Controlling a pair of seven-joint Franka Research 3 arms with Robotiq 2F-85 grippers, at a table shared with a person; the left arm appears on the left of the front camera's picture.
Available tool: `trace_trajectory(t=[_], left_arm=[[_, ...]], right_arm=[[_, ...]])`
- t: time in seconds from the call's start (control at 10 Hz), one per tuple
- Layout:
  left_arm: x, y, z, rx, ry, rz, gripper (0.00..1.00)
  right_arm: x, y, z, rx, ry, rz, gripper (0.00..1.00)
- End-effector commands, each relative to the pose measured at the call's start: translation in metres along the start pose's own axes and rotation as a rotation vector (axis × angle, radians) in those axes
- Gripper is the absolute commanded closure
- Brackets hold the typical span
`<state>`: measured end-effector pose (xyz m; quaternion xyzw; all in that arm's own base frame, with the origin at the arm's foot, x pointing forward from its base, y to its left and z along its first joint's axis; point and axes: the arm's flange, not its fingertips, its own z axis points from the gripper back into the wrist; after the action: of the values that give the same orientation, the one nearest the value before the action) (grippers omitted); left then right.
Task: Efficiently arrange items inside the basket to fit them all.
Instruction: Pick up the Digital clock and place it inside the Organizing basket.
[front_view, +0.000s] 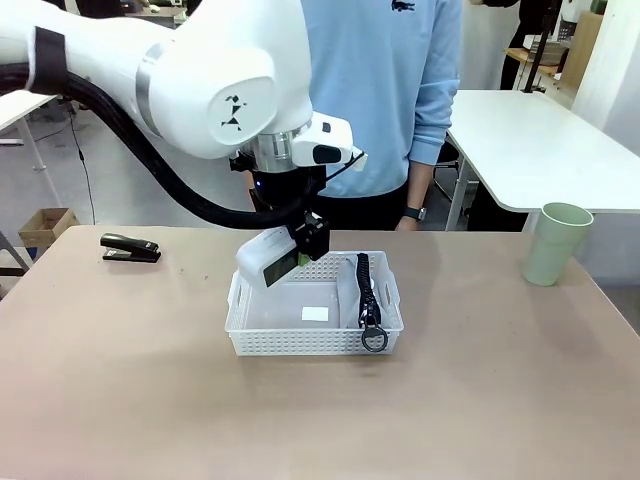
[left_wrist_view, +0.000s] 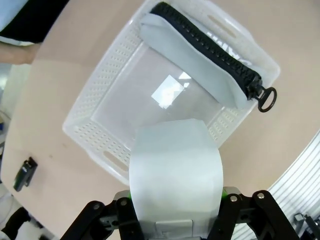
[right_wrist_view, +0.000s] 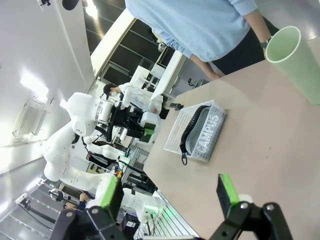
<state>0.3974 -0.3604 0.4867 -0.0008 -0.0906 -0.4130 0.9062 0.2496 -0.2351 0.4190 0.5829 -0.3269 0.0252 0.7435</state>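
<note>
Left pincer (front_view: 306, 240) is clamping the white boxy device (front_view: 267, 260) over the vacant half of the basket (front_view: 300, 345). Grey pouch (front_view: 352, 290) is lying on edge below, to one side. Device placement appears to be underway. Next move is calling for lowering it flat beside the pouch, then opening.

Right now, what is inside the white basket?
The grey pouch stands on edge along one wall of the basket. The white device in the left pincer hides part of its floor.

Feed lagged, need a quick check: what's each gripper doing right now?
Left gripper: shut on the white device, above the basket.
Right gripper: open, holding nothing.
</note>
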Motion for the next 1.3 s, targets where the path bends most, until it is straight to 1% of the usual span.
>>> trace_trajectory(t=[0.0,0.1,0.2,0.3,0.4,0.7,0.9,1.1,1.2], left_arm=[[-0.006,0.006,0.028,0.020,-0.060,-0.010,0.48],[-0.003,0.014,0.014,-0.021,-0.089,-0.030,0.48],[-0.002,0.022,-0.008,-0.011,-0.129,-0.001,0.48],[-0.004,0.027,-0.028,-0.027,-0.132,-0.035,0.48],[-0.003,0.033,-0.044,-0.040,-0.117,-0.036,0.48],[0.014,0.042,-0.087,-0.098,-0.022,-0.064,0.48],[0.025,0.041,-0.117,-0.135,0.001,-0.072,0.48],[0.030,0.041,-0.135,-0.119,0.019,-0.041,0.48],[0.033,0.041,-0.146,-0.121,0.047,-0.031,0.48]], right_arm=[[0.004,0.001,0.000,0.017,-0.022,0.026,0.00],[0.004,0.001,0.000,0.017,-0.022,0.026,0.00],[0.004,0.001,0.000,0.017,-0.022,0.026,0.00],[0.004,0.001,0.000,0.017,-0.022,0.026,0.00],[0.004,0.001,0.000,0.017,-0.022,0.026,0.00],[0.004,0.001,0.000,0.017,-0.022,0.026,0.00],[0.004,0.001,0.000,0.017,-0.022,0.026,0.00],[0.004,0.001,0.000,0.017,-0.022,0.026,0.00],[0.004,0.001,0.000,0.017,-0.022,0.026,0.00]])
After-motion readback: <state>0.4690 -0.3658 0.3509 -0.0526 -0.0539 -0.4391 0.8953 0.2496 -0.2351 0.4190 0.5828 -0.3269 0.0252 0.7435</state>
